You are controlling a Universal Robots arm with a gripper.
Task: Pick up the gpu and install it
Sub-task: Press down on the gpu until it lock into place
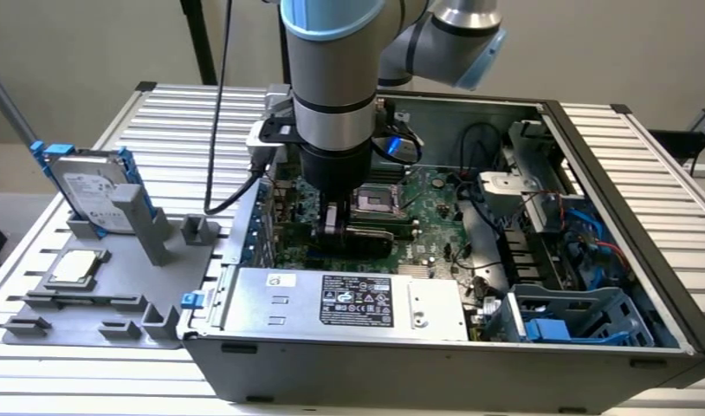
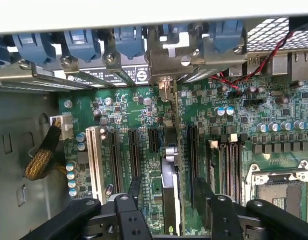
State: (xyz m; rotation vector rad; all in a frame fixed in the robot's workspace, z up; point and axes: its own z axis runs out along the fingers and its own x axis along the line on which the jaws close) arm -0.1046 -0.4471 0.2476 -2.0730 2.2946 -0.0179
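My fingers (image 2: pixel 135 192) are matt black, hard plastic or coated metal, with small round screw heads. Between them the gpu (image 2: pixel 170 185) shows a dull silvery edge and dark parts. The motherboard (image 2: pixel 144 112) is glossy green, studded with shiny metal capacitor tops. The computer case (image 1: pixel 445 368) is matt grey sheet metal with blue plastic clips. The bench (image 1: pixel 653 165) is ribbed, brushed aluminium. The hard drive (image 1: pixel 89 186) has a smooth silver lid and blue plastic rails, standing in a matt grey plastic holder (image 1: pixel 110 286).
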